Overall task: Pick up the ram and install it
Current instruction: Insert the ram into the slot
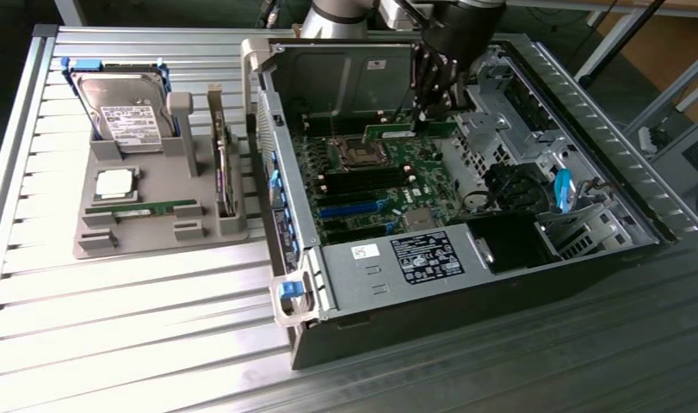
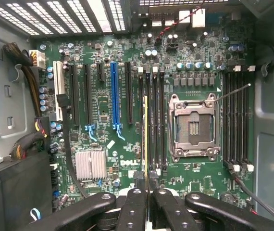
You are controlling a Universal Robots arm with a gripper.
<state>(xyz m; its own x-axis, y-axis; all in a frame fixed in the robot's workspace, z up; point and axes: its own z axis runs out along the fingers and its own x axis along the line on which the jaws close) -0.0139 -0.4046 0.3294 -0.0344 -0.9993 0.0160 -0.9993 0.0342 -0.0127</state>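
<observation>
Installing step in hand: ram (image 2: 145, 130) is pinched edge-on between the closed fingers of the gripper (image 2: 145, 182), inside the computer case (image 1: 349, 292).

It is clamped by one long edge and hangs straight below the gripper, with the free edge lined up along the black memory slots (image 2: 155, 120) beside the empty processor socket (image 2: 193, 127). Whether it touches a slot yet cannot be told. Pick-up is judged done, seating not done. Seating calls for the ram to be kept parallel to one slot, centred over it, and pressed straight down. A look-alike stick (image 1: 142, 209) lies in the grey tray (image 1: 96, 243), well apart from the gripper, outside the case.
</observation>
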